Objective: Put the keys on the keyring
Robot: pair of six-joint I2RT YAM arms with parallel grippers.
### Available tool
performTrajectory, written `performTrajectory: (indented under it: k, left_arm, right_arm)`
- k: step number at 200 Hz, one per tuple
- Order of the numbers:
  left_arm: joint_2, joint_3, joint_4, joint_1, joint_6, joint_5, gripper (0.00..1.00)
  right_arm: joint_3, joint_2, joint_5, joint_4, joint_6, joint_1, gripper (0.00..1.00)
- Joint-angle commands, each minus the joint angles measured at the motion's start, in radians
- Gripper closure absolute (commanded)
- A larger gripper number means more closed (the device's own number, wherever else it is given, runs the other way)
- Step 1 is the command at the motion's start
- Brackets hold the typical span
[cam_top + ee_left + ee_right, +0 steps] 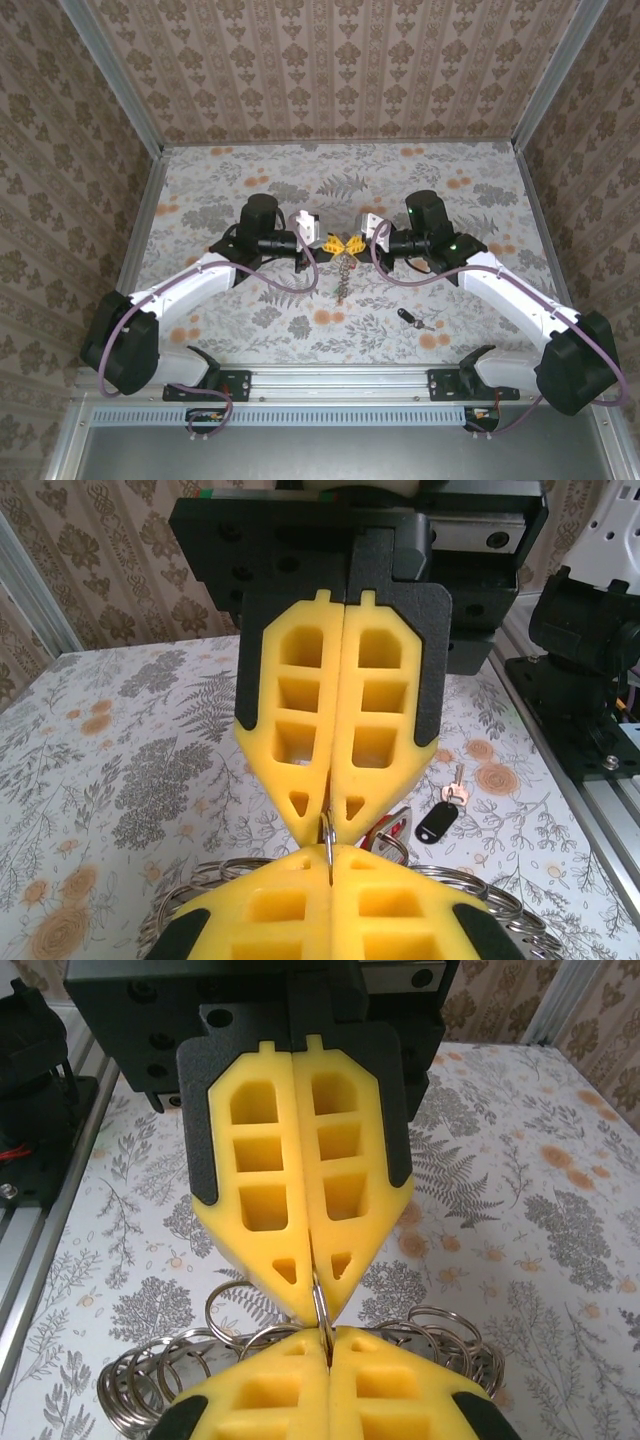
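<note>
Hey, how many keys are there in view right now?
2. A black-tagged key lies on the table, and a red-headed key sits by the keyring, partly covered. Others may be hidden.

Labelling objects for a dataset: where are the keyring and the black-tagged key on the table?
keyring (112,1390), right wrist view, on its left-hand loops
black-tagged key (437,822), left wrist view, on the black tag

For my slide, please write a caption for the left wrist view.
Left gripper and right gripper, tip to tip, both shut on the keyring; black-tagged key on table beyond.
</note>
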Motion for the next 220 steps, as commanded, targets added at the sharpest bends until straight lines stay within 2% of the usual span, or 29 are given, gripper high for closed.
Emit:
performTrajectory:
  k: [1, 17, 41, 86, 137, 169, 220]
  left_arm:
    - [-0.021, 0.005, 0.021, -0.014, 0.006, 0.065, 1.00]
    - [-0.029, 0.020, -0.082, -0.015, 0.067, 0.001, 1.00]
    - [-0.040, 0.029, -0.161, -0.021, 0.118, -0.119, 0.85]
    - [-0.041, 0.066, -0.225, -0.041, 0.164, -0.224, 0.81]
    - [-0.018, 0.100, -0.238, -0.072, 0.186, -0.221, 0.80]
    - [-0.005, 0.115, -0.269, -0.080, 0.201, -0.231, 0.90]
    - [0.008, 0.135, -0.316, -0.083, 0.220, -0.239, 0.86]
  right_arm:
    - [0.004, 0.016, 0.009, 0.025, 0.004, -0.003, 1.00]
    - [0.020, 0.013, 0.031, -0.015, -0.009, 0.001, 1.00]
    - [0.046, 0.011, 0.076, -0.078, -0.030, 0.014, 1.00]
    - [0.074, 0.015, 0.140, -0.140, -0.044, 0.044, 1.00]
    - [0.089, 0.022, 0.176, -0.162, -0.045, 0.064, 1.00]
    - [0.094, 0.015, 0.179, -0.172, -0.049, 0.070, 1.00]
    - [0.090, 0.006, 0.176, -0.170, -0.051, 0.072, 1.00]
